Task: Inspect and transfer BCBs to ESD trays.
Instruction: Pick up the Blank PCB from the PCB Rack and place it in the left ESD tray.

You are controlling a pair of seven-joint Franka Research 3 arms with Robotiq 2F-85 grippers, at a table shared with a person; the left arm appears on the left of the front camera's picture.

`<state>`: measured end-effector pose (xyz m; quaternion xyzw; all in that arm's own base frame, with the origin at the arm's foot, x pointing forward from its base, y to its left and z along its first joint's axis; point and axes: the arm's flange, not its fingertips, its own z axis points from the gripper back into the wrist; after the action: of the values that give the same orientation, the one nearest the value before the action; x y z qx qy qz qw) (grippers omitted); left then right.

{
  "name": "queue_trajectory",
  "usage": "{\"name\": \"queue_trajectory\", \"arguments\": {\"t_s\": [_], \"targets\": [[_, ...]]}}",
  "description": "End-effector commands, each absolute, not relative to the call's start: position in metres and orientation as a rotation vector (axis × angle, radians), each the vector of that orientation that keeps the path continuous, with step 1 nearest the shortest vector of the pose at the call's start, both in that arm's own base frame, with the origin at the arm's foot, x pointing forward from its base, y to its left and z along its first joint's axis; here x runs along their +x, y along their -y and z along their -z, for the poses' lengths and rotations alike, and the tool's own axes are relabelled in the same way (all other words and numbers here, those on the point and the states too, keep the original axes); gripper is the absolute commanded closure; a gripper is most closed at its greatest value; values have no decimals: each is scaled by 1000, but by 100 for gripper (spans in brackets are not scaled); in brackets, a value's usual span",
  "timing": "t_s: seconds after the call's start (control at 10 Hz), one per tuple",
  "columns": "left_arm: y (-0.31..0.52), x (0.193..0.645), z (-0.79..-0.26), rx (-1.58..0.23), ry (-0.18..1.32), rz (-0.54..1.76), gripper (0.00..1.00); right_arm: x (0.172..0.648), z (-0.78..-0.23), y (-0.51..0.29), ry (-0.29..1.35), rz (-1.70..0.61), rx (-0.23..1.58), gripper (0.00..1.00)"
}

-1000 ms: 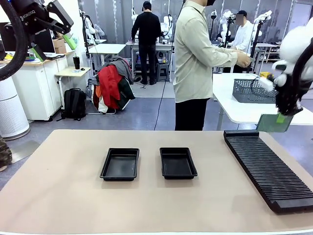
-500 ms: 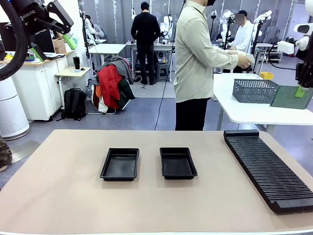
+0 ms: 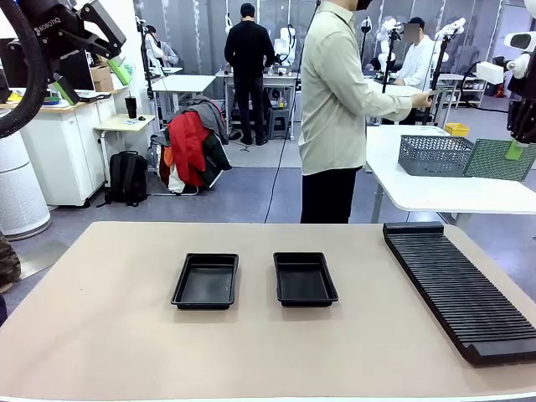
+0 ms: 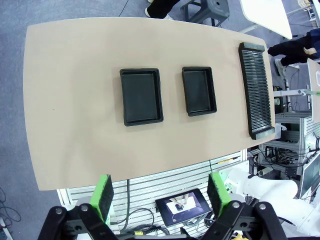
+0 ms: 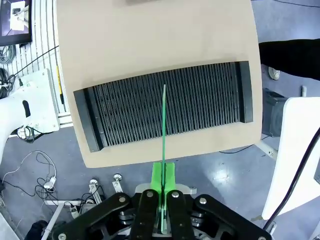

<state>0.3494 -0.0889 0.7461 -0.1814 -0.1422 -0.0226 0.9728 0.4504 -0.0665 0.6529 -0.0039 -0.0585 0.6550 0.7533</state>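
Right pincer [image 3: 521, 144] clamped the green board [image 3: 500, 161] edge-on, high at the frame's upper right, likely held up for inspection; left pincer [image 4: 161, 196] hung wide open, black trays [image 3: 205, 306] empty mid-worktop [image 3: 100, 335].

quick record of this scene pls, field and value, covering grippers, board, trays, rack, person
left gripper: open, empty, high above the table
right gripper: shut on a green BCB, held in the air at the far right
ESD trays: left tray and right tray, side by side mid-table, both empty
slotted rack: black, on the table's right side, no boards in it
person: standing at the far side, turned towards a white table with a mesh basket
boards in trays: none
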Motion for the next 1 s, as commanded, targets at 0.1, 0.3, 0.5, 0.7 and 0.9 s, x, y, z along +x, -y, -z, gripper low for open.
{"name": "queue_trajectory", "arguments": {"t_s": [0.1, 0.3, 0.5, 0.7, 0.9], "targets": [[89, 349, -746, -366, 286, 46, 0, 450, -652, 67, 125, -1434, -10, 100], [89, 349, -746, -366, 286, 46, 0, 450, -652, 67, 125, -1434, -10, 100], [89, 349, -746, -366, 286, 46, 0, 450, -652, 67, 125, -1434, -10, 100], [89, 349, -746, -366, 286, 46, 0, 450, -652, 67, 125, -1434, -10, 100], [89, 349, -746, -366, 286, 46, 0, 450, -652, 67, 125, -1434, -10, 100]]}}
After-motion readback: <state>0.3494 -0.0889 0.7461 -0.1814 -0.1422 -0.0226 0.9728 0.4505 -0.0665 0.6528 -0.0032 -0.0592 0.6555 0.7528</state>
